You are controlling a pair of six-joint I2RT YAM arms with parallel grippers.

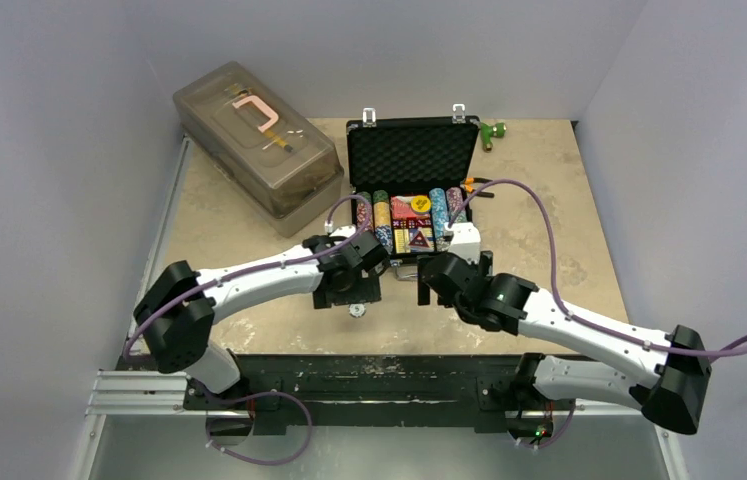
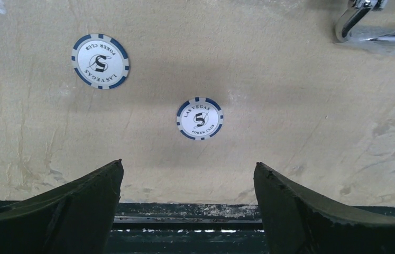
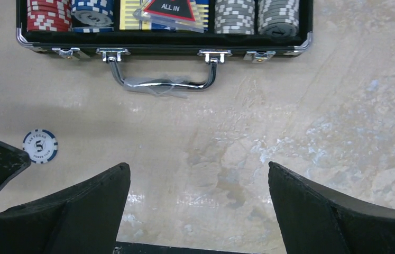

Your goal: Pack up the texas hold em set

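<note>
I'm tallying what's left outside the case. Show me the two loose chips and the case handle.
Near chip (image 2: 200, 118), left wrist view, on its printed 5.
Far chip (image 2: 100, 61), left wrist view, on its white centre.
Handle (image 3: 168, 83), right wrist view, middle of the chrome bar.

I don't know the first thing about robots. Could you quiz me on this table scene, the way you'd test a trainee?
1. True or false: the black case is shut.
2. What number is printed on the loose chip just ahead of the left fingers?
3. The left fingers are: A) shut on a chip; B) open and empty; C) gripping the case's handle.

Key: 1 false, the lid stands open. 2 the number 5. 3 B.
</note>
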